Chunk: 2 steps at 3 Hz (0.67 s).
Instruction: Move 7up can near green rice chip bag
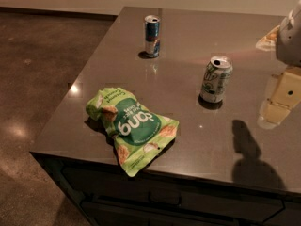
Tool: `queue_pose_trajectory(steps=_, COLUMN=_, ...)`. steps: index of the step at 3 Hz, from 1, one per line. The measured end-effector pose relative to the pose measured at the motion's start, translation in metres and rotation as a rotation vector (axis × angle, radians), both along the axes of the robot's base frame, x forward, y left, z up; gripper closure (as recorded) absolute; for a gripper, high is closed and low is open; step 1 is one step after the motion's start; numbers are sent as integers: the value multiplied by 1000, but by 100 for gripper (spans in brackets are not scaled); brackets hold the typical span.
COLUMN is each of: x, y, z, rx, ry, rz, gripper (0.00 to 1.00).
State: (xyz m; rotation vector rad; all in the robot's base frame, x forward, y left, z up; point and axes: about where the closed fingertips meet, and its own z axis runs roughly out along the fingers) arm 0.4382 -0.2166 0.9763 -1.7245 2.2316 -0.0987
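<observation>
The 7up can (216, 79), white and green with a silver top, stands upright on the dark countertop (188, 36), right of centre. The green rice chip bag (132, 127) lies wrinkled near the front left edge, well to the left of and nearer than the can. My gripper (278, 102) shows at the right edge of the view, pale and cream-coloured, to the right of the can and apart from it. It holds nothing that I can see. Its shadow (249, 154) falls on the counter in front of it.
A slimmer blue and silver can (152, 36) stands upright at the back of the counter. A pale finger of my gripper shows at the far right, partly behind my arm. The counter's left and front edges drop to a brown floor (37, 79).
</observation>
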Motion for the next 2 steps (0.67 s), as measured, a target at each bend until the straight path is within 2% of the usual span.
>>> queue_pose_trajectory(steps=2, x=9, y=6, z=-4, rx=-4, ry=10, rz=7, gripper=0)
